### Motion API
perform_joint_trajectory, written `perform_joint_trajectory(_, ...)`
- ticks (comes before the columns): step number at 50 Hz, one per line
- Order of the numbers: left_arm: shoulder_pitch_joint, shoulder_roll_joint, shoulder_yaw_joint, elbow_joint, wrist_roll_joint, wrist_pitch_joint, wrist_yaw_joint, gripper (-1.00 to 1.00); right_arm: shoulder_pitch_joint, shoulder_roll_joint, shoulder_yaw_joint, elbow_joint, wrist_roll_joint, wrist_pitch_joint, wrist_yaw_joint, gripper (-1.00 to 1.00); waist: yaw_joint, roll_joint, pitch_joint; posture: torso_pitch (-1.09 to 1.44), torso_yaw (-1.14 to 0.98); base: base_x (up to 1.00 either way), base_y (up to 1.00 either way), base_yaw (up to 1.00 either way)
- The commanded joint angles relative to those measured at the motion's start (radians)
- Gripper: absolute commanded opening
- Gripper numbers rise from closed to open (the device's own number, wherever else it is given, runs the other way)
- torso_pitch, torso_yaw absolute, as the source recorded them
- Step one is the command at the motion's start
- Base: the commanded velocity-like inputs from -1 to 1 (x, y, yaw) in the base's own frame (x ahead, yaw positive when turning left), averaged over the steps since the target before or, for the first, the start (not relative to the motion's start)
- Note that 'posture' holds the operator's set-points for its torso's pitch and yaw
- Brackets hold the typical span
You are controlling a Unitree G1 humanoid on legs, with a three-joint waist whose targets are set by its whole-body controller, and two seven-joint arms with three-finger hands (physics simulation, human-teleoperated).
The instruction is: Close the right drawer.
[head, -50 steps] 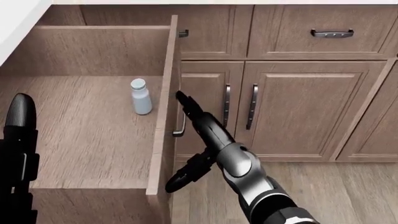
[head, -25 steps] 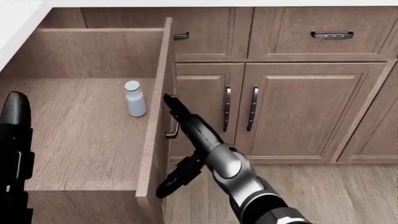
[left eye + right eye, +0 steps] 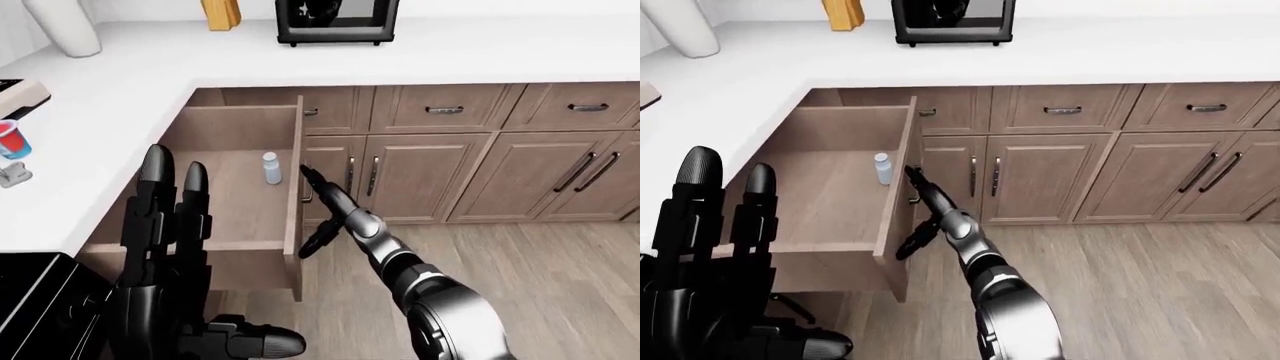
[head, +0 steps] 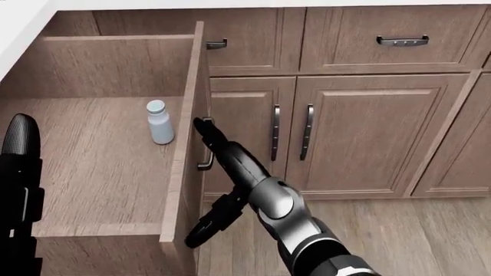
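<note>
The right drawer (image 4: 182, 172) stands pulled out from the cabinet at the left of the head view, with its front panel facing right. A small white bottle (image 4: 159, 122) stands upright inside it, close to that panel. My right hand (image 4: 217, 142) is open, its straight fingertips (image 4: 203, 124) pressed against the panel just above the drawer handle (image 4: 205, 162), and its thumb hangs below. My left hand (image 3: 168, 217) is raised open at the lower left, over the drawer's near end, holding nothing.
Closed cabinet doors (image 4: 345, 132) and a closed upper drawer (image 4: 402, 40) run along the right. A white countertop (image 3: 430, 52) carries a black appliance (image 3: 337, 19), and a red cup (image 3: 8, 139) stands at far left. A black stove (image 3: 35, 300) fills the lower left. Below is wooden floor (image 3: 560, 285).
My right hand has moved left with the drawer front. The front panel and bottle have slid slightly left relative to the cabinet doors. The whole view has shifted a little.
</note>
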Motion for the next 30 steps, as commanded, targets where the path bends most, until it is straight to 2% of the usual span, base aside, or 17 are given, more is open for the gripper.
perform_joint_trajectory(1, -0.006, 0.001, 0.001, -0.039, -0.003, -0.025, 0.0, 1.0, -0.04, 0.027, 0.019, -0.038, -0.019, -0.062, 0.069, 1.0, 0.009, 0.004, -0.021, 0.0, 0.0, 0.0, 0.0, 0.0)
perform_joint_trajectory(12, -0.01, -0.002, 0.009, -0.044, -0.008, -0.016, 0.0, 1.0, -0.042, 0.035, 0.022, -0.038, -0.019, -0.062, 0.143, 1.0, 0.002, 0.005, -0.023, 0.0, 0.0, 0.0, 0.0, 0.0)
perform_joint_trajectory(30, -0.008, -0.005, 0.012, -0.043, -0.01, -0.019, -0.007, 1.0, -0.045, 0.057, 0.032, -0.035, -0.047, -0.054, 0.157, 1.0, -0.005, 0.008, -0.02, 0.0, 0.0, 0.0, 0.0, 0.0)
